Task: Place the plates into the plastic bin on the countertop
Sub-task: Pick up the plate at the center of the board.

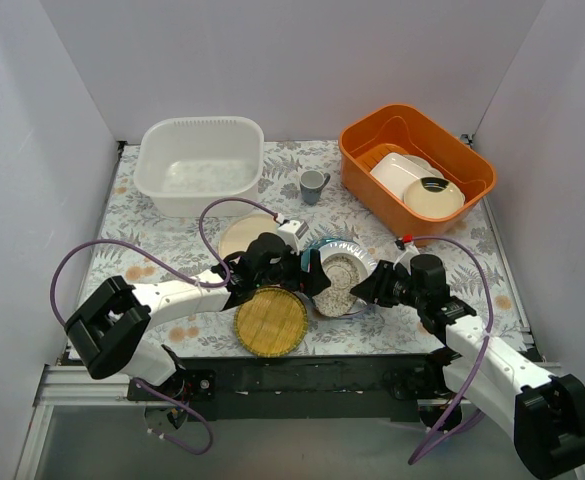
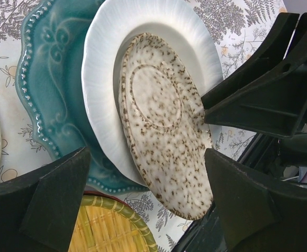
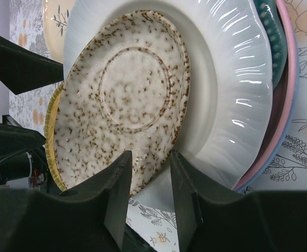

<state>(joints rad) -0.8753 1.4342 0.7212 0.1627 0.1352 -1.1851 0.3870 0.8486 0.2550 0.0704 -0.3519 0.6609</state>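
A brown-speckled cream plate (image 1: pixel 339 279) leans tilted on a stack of plates: pale ribbed (image 3: pixel 232 79), teal (image 2: pixel 48 94) and pink (image 3: pixel 287 105). My left gripper (image 1: pixel 310 273) is open, its fingers wide on either side of the speckled plate's lower end (image 2: pixel 163 131). My right gripper (image 1: pixel 374 287) is at the stack's right side, fingers a little apart at the speckled plate's rim (image 3: pixel 127 94), not clamped on it. A yellow woven plate (image 1: pixel 270 322) lies at the front and a cream plate (image 1: pixel 242 236) behind the left arm. The translucent white plastic bin (image 1: pixel 200 160) stands at the back left.
An orange bin (image 1: pixel 415 160) with white dishes stands at the back right. A small grey cup (image 1: pixel 313 185) is between the two bins. The leaf-printed countertop (image 1: pixel 162 250) is walled on three sides. A red rim (image 2: pixel 98 195) shows under the woven plate.
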